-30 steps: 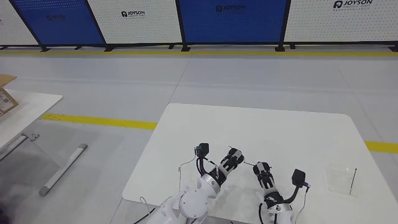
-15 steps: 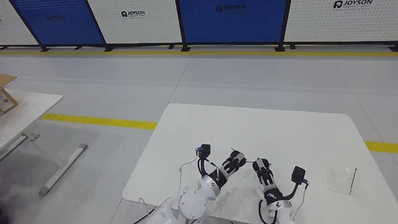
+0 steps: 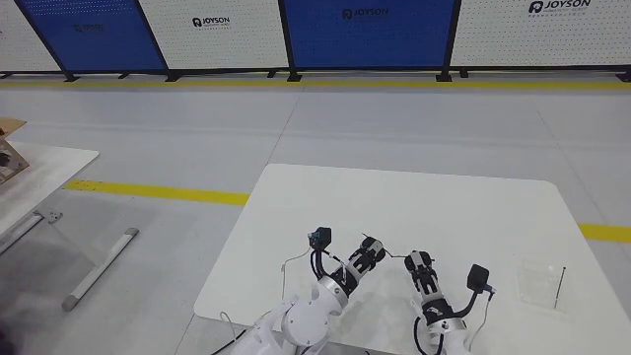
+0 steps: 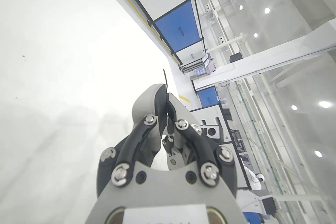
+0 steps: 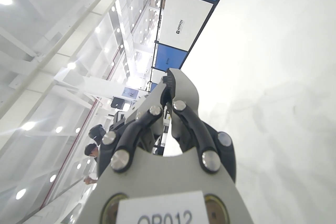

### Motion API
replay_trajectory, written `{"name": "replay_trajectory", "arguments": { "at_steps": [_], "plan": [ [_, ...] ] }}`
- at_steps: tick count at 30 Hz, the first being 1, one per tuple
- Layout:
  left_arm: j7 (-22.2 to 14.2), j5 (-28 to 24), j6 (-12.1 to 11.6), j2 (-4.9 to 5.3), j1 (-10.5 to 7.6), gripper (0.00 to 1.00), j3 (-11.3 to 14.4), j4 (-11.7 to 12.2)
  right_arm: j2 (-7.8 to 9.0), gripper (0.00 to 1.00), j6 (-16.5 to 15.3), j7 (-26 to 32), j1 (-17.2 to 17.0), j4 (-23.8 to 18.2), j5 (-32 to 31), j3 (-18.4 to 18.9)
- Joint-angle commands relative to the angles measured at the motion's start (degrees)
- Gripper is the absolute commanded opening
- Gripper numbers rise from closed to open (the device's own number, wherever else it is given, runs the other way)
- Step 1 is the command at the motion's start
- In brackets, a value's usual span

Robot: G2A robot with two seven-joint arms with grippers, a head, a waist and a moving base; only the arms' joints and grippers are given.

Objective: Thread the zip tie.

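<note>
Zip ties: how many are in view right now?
2. One zip tie is pinched in the left gripper; a second zip tie lies on the table beside the clear bag, at the right. The bag may hide more.

My left gripper (image 4: 166, 95) and right gripper (image 5: 168, 81) are twins: pale grey jaws lined with ribbed black pads (image 4: 160, 109), curved black links (image 4: 135, 137) pinned by round silver screws (image 4: 148, 119), and a grey base plate (image 4: 168, 192) carrying a white label (image 5: 161, 206). From above I see white arms (image 3: 328, 294) with black wrist sections.
</note>
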Motion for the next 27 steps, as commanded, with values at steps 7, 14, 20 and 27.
{"name": "replay_trajectory", "arguments": {
  "at_steps": [7,14,20,27],
  "plan": [
    [0.4,1.28,0.37,0.02,0.17,0.08,0.2,-0.16,-0.1,0.0,1.27,-1.45,-0.25,-0.53,-0.84,-0.22],
    [0.29,3.19,0.98,-0.03,0.14,0.12,1.14,-0.21,-0.27,0.0,2.26,-2.47,-0.22,-0.9,-1.73,-0.87],
    [0.5,3.53,1.37,-0.18,-0.31,0.16,1.63,0.23,-0.29,0.0,2.23,-2.56,-0.48,-1.3,-2.21,-1.07],
    [0.67,3.77,1.72,-0.31,-0.63,0.02,2.04,0.68,-0.28,0.0,2.03,-2.4,-0.71,-1.54,-2.41,-0.99]
  ]
}}
